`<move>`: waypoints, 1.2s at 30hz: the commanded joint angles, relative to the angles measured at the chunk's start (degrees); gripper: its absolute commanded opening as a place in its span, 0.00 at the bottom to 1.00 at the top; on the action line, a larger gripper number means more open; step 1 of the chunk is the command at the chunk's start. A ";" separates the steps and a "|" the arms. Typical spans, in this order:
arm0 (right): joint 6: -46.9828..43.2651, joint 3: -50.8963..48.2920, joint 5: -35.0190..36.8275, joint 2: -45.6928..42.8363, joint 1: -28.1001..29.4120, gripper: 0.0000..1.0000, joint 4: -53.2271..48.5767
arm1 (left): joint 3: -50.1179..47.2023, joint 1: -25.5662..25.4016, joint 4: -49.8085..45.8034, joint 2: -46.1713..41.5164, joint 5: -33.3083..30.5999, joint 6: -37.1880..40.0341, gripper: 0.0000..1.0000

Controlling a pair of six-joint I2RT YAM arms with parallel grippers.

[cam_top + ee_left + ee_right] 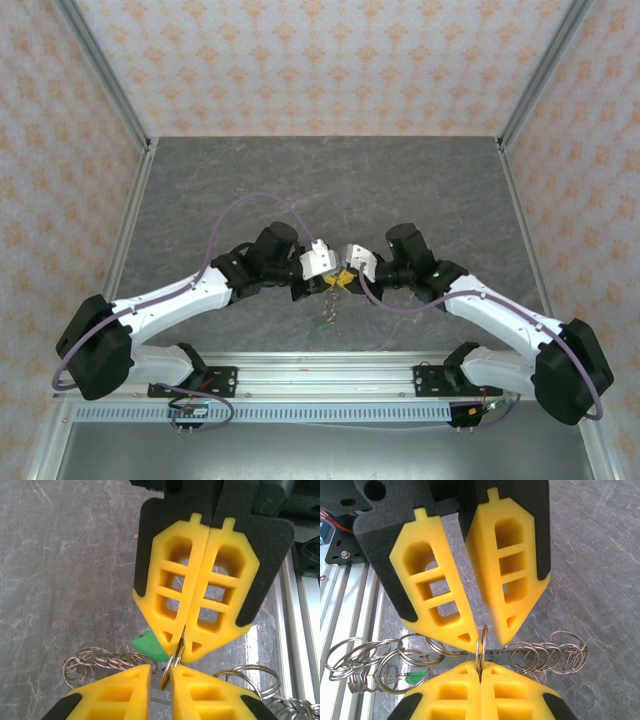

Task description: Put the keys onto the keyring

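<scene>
The keyring (540, 652) is a bunch of several thin metal loops strung along a thin wire, held above the grey table. My right gripper (480, 667) is shut on one metal ring (481, 642) of it, seen edge-on. In the left wrist view the right gripper (181, 647) pinches that ring (165, 677) from above. My left gripper (161, 672) stands open a little, the ring's lower edge in the gap between its yellow fingers. A green tag (147, 647) of one of the keys hangs behind the loops. From above, left gripper (322, 285) and right gripper (346, 279) meet tip to tip.
Loops of the bunch (328, 305) dangle below the two grippers over the grey marbled table (330, 190). An aluminium rail (320, 375) runs along the near edge. Patterned walls with metal posts (100, 70) close in the left, right and back.
</scene>
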 commanded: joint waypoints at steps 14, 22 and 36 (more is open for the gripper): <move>2.10 0.40 -0.91 -1.49 0.03 0.00 6.87 | 3.85 -0.65 -3.97 2.31 3.84 3.50 0.00; 5.69 -5.94 7.40 -4.13 -0.02 0.12 11.56 | -1.55 -0.57 6.16 -1.48 -0.95 -1.61 0.00; 6.26 -8.67 12.90 -9.61 0.03 0.16 10.94 | -3.40 -0.39 9.95 -2.77 0.05 -4.09 0.00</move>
